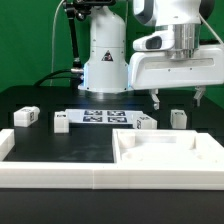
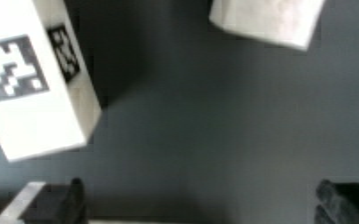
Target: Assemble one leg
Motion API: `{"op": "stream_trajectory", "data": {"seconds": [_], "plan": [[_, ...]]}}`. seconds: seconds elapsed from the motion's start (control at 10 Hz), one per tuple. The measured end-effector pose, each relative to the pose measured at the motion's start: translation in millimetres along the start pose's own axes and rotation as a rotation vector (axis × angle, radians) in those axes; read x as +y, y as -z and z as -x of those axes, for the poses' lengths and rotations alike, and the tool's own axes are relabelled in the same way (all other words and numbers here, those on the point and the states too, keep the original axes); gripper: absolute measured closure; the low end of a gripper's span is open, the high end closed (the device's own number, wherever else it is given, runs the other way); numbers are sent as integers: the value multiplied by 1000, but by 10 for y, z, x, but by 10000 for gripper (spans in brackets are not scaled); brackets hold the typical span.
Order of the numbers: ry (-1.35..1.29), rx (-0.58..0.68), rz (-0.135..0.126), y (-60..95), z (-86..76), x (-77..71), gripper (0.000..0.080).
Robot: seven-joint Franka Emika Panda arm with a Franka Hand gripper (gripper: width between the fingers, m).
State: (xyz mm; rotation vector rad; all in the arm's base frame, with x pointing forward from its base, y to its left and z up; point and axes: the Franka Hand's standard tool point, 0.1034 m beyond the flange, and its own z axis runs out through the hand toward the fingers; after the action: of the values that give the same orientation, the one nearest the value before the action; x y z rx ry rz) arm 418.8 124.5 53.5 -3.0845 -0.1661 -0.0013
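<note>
Several white legs lie on the black table: one at the exterior view's left (image 1: 26,117), one beside it (image 1: 61,122), and two toward the right (image 1: 146,122) (image 1: 178,118). My gripper (image 1: 179,100) hangs open above and just in front of the two right legs, touching neither. In the wrist view a leg with a black-and-white marker (image 2: 43,80) lies tilted on the dark table and part of another white block (image 2: 268,22) shows at the edge. My gripper (image 2: 197,205) is open there, its fingertips (image 2: 51,200) wide apart with only bare table between them.
The marker board (image 1: 100,116) lies in front of the robot base. The large white square panel with a raised rim (image 1: 170,140) sits at the front right. A white L-shaped wall (image 1: 50,172) runs along the front and left.
</note>
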Motion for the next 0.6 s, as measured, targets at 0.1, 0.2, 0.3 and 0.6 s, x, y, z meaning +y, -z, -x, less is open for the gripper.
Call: {"op": "stream_trajectory", "data": {"seconds": [0.1,0.2,0.3,0.6], "plan": [[2,-76,8,23,-15,2,151],[-2,-131,14,54,-37,-29,151],[-1,-199,19,51,-3,-63,151],[-20,-395,16,44,52,-133,151]]}}
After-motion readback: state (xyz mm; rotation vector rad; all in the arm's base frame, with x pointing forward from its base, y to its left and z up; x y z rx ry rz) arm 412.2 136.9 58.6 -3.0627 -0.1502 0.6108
